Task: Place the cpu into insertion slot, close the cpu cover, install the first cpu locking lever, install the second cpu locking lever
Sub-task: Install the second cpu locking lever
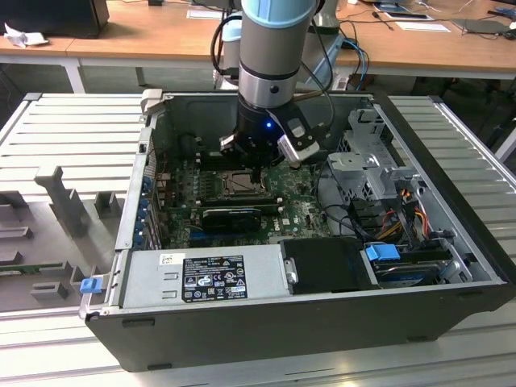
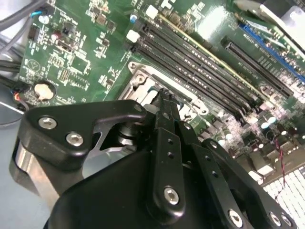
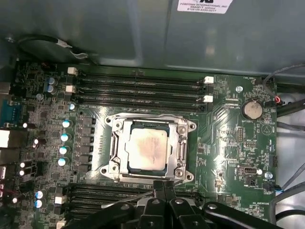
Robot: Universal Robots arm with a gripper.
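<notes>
The black two-fingered gripper (image 3: 163,187) has its slim fingertips pressed together with nothing between them, poised right at the edge of the square insertion slot (image 3: 148,149) with its bright silver metal rim, on the green motherboard (image 3: 228,138). In the second wrist view the closed fingers (image 2: 165,110) reach down to the socket's metal edge (image 2: 143,78); whether they touch it I cannot tell. The small square cpu (image 3: 147,149) with its dull silver-grey top lies flat in the slot, and the thin grey metal cpu cover (image 3: 183,145) is folded down around it, the chip showing through its window. Long black memory slots (image 3: 138,88) run beside the socket. In the exterior view the gripper (image 1: 256,171) hangs from the grey arm (image 1: 274,48) inside the open black computer case (image 1: 322,322).
</notes>
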